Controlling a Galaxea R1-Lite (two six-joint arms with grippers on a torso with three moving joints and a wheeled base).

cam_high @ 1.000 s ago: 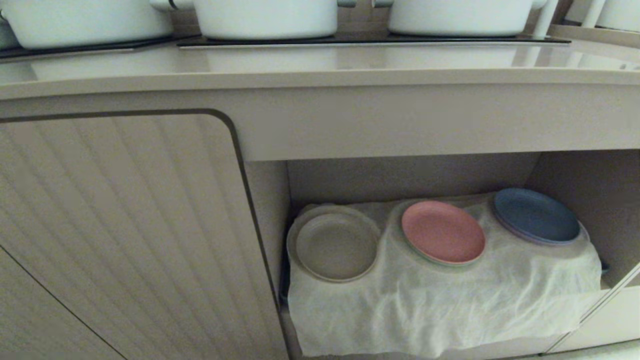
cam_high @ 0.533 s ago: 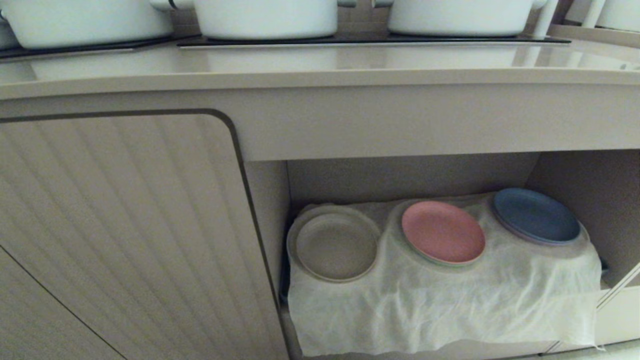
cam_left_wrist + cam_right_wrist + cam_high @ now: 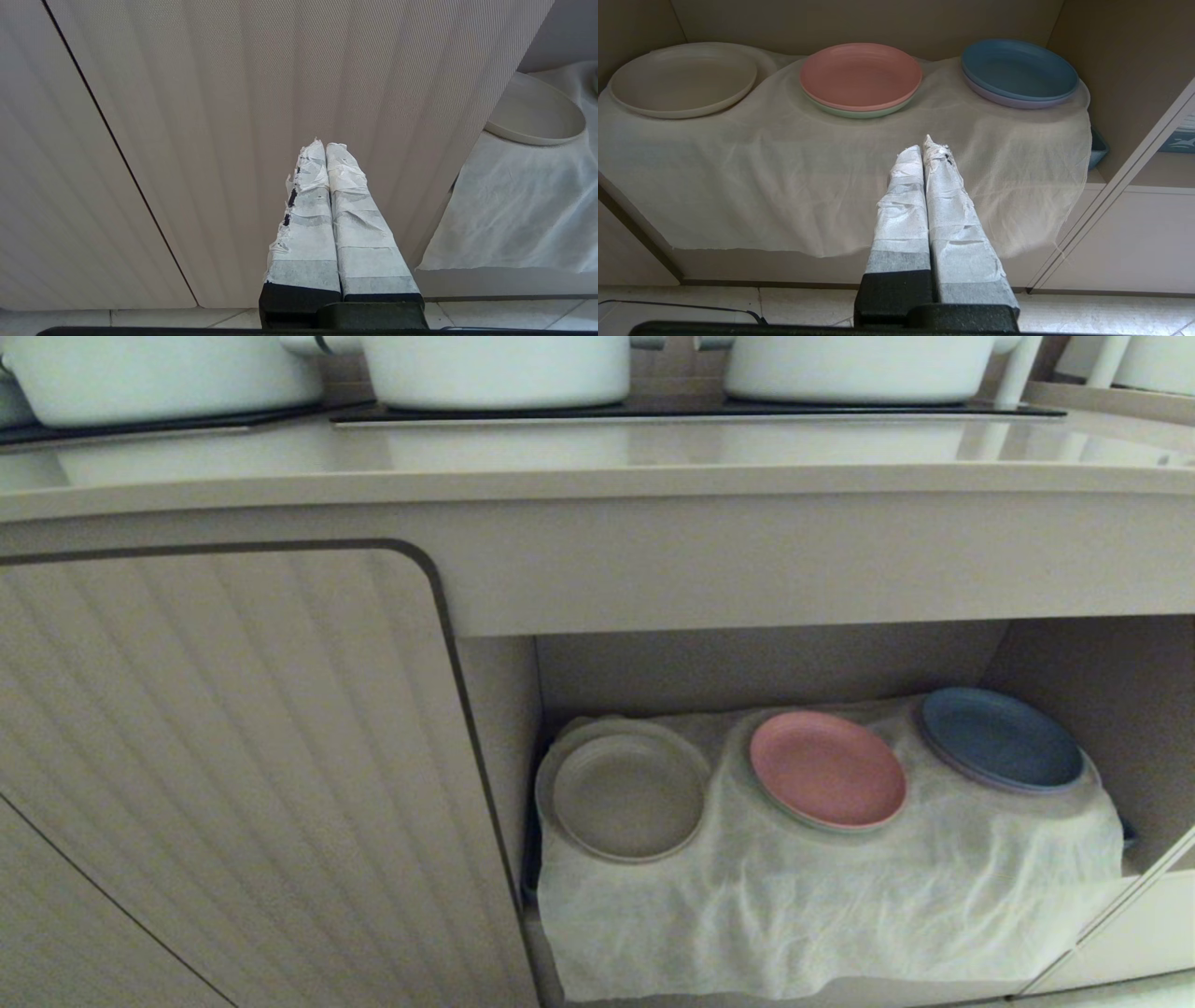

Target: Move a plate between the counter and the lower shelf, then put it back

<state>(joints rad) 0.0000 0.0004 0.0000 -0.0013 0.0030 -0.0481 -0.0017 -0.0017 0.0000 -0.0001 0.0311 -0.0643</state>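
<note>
Beige plate [image 3: 682, 79] on cloth [image 3: 784, 186], well apart from right claw [image 3: 924, 144]

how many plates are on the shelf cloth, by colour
beige: 1, the plate
pink: 1, pink plate
green: 1, green plate under the pink one
blue: 1, blue plate
lilac: 1, lilac plate under the blue one
total: 5

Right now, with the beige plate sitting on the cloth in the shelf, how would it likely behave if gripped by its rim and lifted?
The plate looks rigid, so it should lift without flexing. Its matte finish likely grips well, though the low rim gives little to hold. The wrinkled cloth under it is loose and may drag or bunch if the plate is slid.
</note>
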